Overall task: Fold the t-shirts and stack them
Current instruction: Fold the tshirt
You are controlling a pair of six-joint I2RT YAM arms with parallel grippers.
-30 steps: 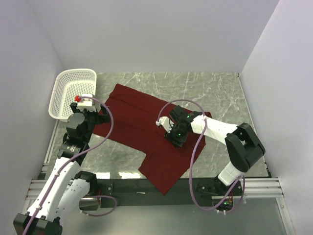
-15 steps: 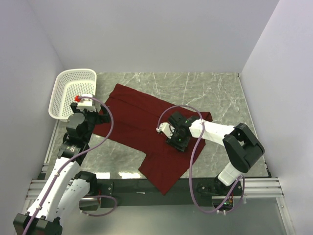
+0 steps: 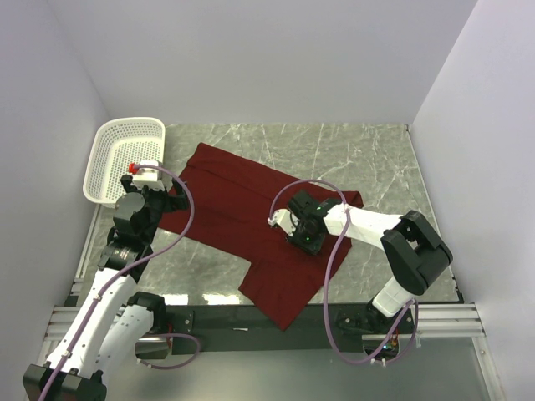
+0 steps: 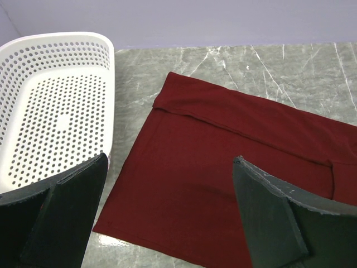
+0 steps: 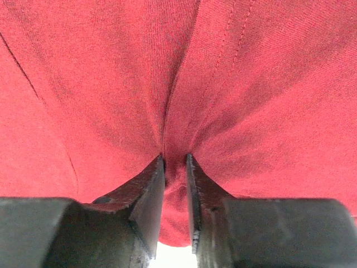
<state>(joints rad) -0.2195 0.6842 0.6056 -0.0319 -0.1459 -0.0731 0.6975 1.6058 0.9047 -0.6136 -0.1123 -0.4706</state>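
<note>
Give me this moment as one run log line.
right tool: shut on maroon t-shirt, cloth pinched up | left tool: open, at shirt's basket-side edge | white basket: beside shirt, apart | fold: unfinished

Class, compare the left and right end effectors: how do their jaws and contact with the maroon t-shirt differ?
The left end effector has jaws wide open; the right end effector has them pinched on a fold of the t-shirt. The left hangs above the cloth, touching nothing; the right presses into it. Both have dark fingers.

Bright even light, soft shadows, sharp focus
</note>
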